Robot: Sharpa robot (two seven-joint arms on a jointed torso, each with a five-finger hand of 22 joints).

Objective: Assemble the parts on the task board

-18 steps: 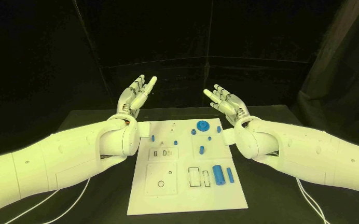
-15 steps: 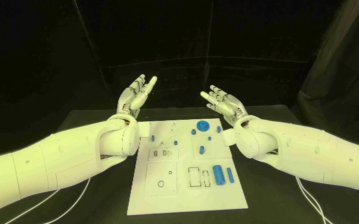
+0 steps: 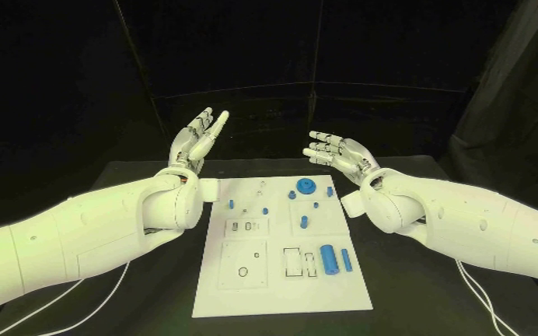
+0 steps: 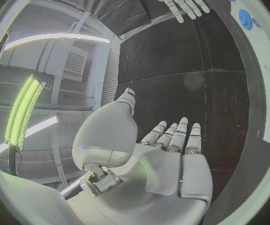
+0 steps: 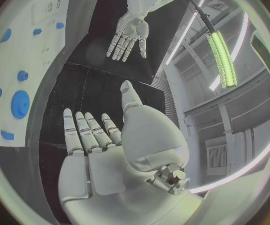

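In the head view, the left hand is raised above the table's far edge, beyond the task board. Its fingers are stretched out straight and close together, pointing up and away, and they hold nothing. The right hand is also lifted beyond the board's far edge, palm turned toward the left hand, its fingers slightly curled and spread apart, touching nothing. Both white forearms reach in alongside the board's two long sides, well above the black table. The board lies flat between the arms. On it a round blue disc sits near the far edge, small blue pegs are scattered just nearer than the disc, and a thick blue cylinder lies beside a thin blue bar toward the board's near right part.

In the left wrist view, the left hand shows its palm flat with fingers extended side by side and the thumb standing apart; nothing is in it. The right hand appears beyond it with fingers spread, and the blue disc shows on the board's edge.

In the right wrist view, the right hand is open-palmed, fingers slightly apart, thumb raised, empty. The left hand hangs opposite with fingers extended. The blue disc and several pegs lie on the board beside the right hand.
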